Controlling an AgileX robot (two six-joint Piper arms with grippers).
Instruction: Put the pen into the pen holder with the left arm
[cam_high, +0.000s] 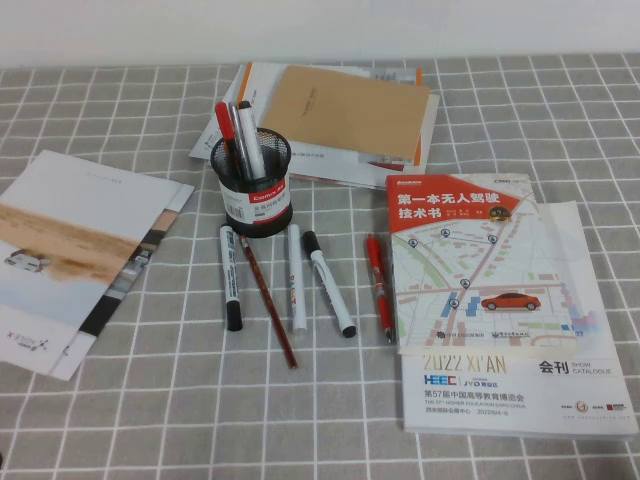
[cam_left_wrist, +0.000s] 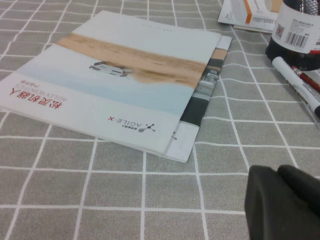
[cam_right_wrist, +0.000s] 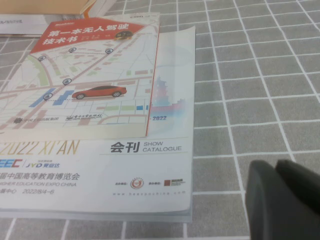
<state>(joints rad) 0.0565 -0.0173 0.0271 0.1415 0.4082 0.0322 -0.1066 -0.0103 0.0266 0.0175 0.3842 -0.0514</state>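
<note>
The black wire-mesh pen holder (cam_high: 252, 185), a round cup with a red-and-white label, holds a red pen (cam_high: 225, 128) and two markers. The pen (cam_high: 231, 277) lies flat on the checked cloth, to the right of the cup and well ahead of the left gripper (cam_left_wrist: 282, 205). That gripper is low beside a glossy brochure (cam_left_wrist: 115, 80) and touches nothing. The right gripper (cam_right_wrist: 285, 200) is beside a catalogue (cam_right_wrist: 100, 165). Both grippers are closed.

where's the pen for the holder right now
High view: the pen lies rightmost of the row in front of the pen holder, beside a black-capped marker. The left claw and right claw show only in their wrist views.
</note>
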